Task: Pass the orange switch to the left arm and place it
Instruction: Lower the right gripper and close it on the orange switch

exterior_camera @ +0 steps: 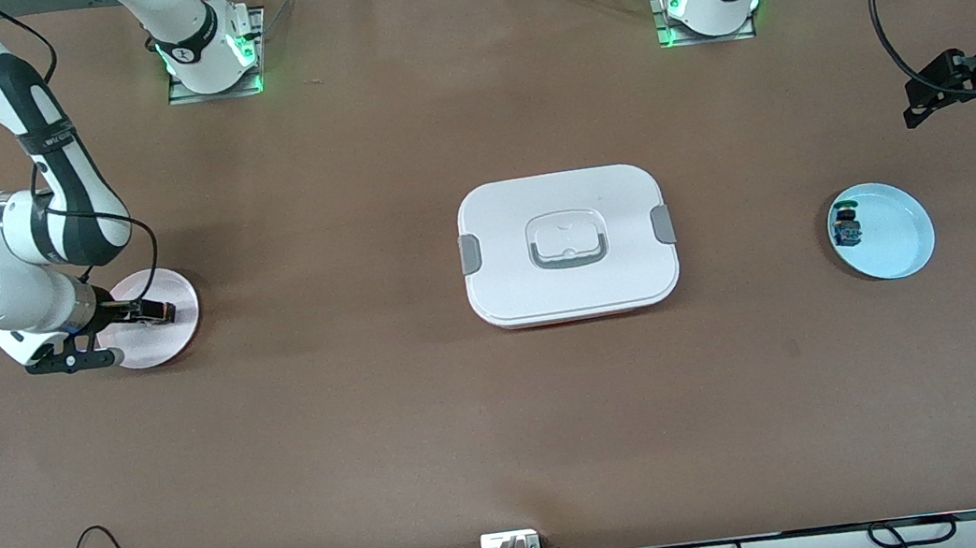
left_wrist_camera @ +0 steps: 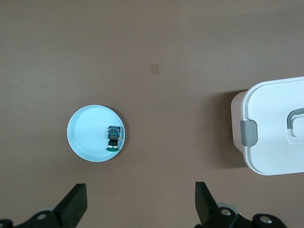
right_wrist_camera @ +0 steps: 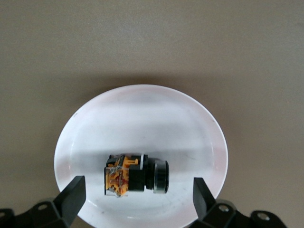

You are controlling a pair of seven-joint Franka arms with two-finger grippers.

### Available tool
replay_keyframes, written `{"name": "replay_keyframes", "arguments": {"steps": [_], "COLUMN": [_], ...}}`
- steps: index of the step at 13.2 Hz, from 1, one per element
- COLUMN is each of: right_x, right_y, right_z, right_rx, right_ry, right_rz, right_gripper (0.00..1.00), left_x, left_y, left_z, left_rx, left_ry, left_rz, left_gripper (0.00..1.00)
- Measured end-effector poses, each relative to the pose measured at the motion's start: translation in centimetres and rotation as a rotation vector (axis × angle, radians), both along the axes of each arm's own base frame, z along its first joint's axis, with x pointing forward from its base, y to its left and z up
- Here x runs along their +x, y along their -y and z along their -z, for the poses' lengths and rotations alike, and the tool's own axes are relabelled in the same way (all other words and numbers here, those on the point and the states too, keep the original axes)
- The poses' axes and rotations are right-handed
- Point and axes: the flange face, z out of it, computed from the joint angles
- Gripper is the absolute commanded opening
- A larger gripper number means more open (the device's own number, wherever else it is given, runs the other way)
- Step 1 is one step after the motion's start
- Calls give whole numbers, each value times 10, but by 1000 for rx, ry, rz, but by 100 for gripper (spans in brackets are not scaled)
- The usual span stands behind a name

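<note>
The orange switch [right_wrist_camera: 135,174] lies on its side on a pale pink plate [exterior_camera: 176,339] toward the right arm's end of the table; its orange block shows in the right wrist view [exterior_camera: 165,310]. My right gripper [exterior_camera: 130,313] hangs low over this plate, open, its fingers [right_wrist_camera: 73,194] standing wide on either side of the switch without touching it. The white box [exterior_camera: 499,216] lies closed in the middle of the table. My left gripper [exterior_camera: 927,98] is open and empty, up in the air over the left arm's end of the table.
A light blue plate [exterior_camera: 902,233] toward the left arm's end holds a small part with a blue block and green cap [exterior_camera: 847,227]; both show in the left wrist view [left_wrist_camera: 90,133], as does the box's end [left_wrist_camera: 275,128]. Cables lie along the near table edge.
</note>
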Motion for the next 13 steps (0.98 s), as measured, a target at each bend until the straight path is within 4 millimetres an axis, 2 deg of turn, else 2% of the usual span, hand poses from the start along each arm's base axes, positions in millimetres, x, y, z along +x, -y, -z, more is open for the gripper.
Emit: {"name": "replay_keyframes", "arguments": {"steps": [4, 13], "right_x": [-2, -12], "right_y": [0, -2], "right_z": [18, 44], "right_rx": [0, 3], "right_ry": [-15, -37], "right_rz": [-5, -10], "right_gripper": [100, 100], "left_x": [0, 0], "left_y": [0, 0], "left_z": [0, 0], "left_rx": [0, 0], "left_ry": [0, 0], "left_rz": [0, 0], "left_gripper": [100, 100]}}
